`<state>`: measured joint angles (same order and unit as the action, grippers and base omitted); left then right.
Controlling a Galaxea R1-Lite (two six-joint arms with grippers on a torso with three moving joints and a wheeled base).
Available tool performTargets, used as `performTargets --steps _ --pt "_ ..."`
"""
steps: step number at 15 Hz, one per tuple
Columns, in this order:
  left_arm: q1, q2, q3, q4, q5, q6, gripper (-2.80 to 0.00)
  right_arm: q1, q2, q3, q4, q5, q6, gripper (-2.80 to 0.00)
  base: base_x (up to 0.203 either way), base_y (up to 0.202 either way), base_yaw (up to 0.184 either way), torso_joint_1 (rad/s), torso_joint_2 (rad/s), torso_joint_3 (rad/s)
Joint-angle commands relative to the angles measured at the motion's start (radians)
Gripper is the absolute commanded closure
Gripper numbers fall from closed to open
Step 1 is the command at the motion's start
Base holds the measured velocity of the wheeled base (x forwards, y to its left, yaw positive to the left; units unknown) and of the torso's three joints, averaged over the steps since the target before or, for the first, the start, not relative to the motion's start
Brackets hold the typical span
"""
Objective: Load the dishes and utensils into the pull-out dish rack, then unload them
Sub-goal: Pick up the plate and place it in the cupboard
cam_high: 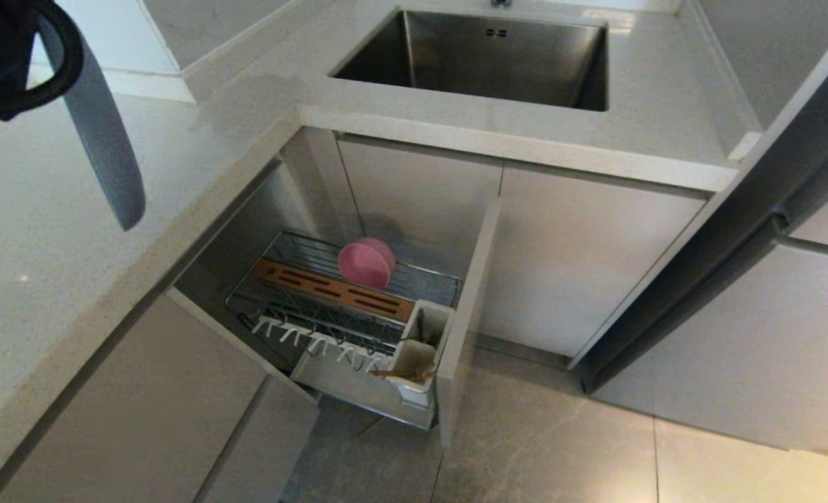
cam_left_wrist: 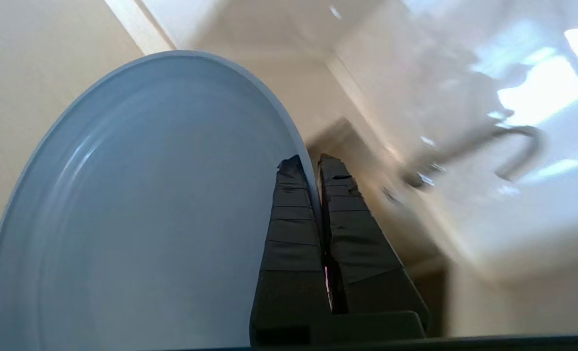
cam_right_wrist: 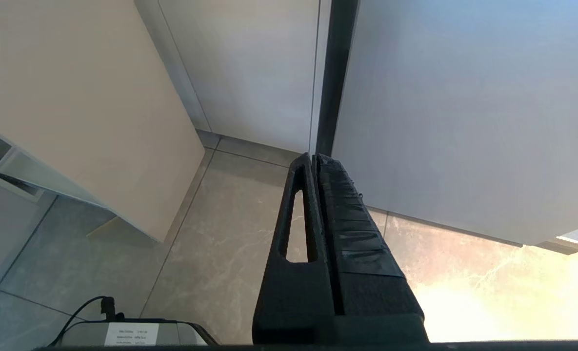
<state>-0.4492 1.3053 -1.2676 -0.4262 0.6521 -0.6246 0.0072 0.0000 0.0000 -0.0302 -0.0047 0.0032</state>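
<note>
Pale bench [cam_high: 71, 230] surrounds the pull-out dish rack [cam_high: 344, 307], bowl [cam_high: 366, 263] at twelve o'clock inside. Plate [cam_left_wrist: 137, 209] is clamped by the left jaws; right jaws are closed, empty. Loading seems underway; lowering into the slots is needed.

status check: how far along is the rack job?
Ambiguous whether loading or unloading. In the pull-out dish rack: pink bowl on edge behind the wooden strip, chopsticks in the white utensil cup. In hand: left end effector shut on the light-blue plate rim, up over the counter. Spoon not visible. Right end effector shut, idle well above the floor.
</note>
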Motion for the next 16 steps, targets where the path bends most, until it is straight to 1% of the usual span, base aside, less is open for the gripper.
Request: performTargets --steps 1,3,6,7,9,11,13,14,16 --pt "-0.040 -0.015 0.030 -0.004 0.017 -0.022 0.00 0.000 0.000 0.008 -0.001 0.000 0.000 0.00 0.000 0.000 0.000 0.000 0.00 0.000" --pt "-0.083 -0.014 0.034 -0.008 0.062 -0.031 0.00 0.000 0.000 0.008 -0.001 0.000 0.000 0.00 0.000 0.000 0.000 0.000 0.00 0.000" --pt "-0.184 -0.012 0.040 -0.005 0.110 -0.095 0.00 0.000 0.000 0.008 -0.001 0.000 0.000 0.00 0.000 0.000 0.000 0.000 0.00 0.000" --pt "-0.201 -0.008 0.045 0.000 0.116 -0.115 0.00 0.000 0.000 0.008 -0.001 0.000 0.000 0.00 0.000 0.000 0.000 0.000 0.00 0.000" --pt "-0.253 0.016 0.059 -0.002 0.126 -0.125 0.00 0.000 0.000 0.008 -0.001 0.000 0.000 0.00 0.000 0.000 0.000 0.000 0.00 0.000" --pt "-0.299 0.049 0.069 -0.007 0.131 -0.155 0.00 0.000 0.000 0.009 -0.001 0.000 0.000 0.00 0.000 0.000 0.000 0.000 0.00 0.000" --pt "-0.328 0.089 0.069 -0.011 0.140 -0.200 0.00 0.000 0.000 0.008 -0.001 0.000 0.000 0.00 0.000 0.000 0.000 0.000 0.00 0.000" --pt "-0.335 0.116 0.069 -0.018 0.155 -0.214 0.00 0.000 0.000 0.009 -0.001 -0.001 0.000 0.00 0.000 0.000 0.000 0.000 0.00 0.000" --pt "-0.340 0.190 0.071 -0.067 0.207 -0.222 0.00 0.000 0.000 0.008 -0.001 0.000 0.000 0.00 0.000 0.000 0.000 0.000 0.00 0.000"
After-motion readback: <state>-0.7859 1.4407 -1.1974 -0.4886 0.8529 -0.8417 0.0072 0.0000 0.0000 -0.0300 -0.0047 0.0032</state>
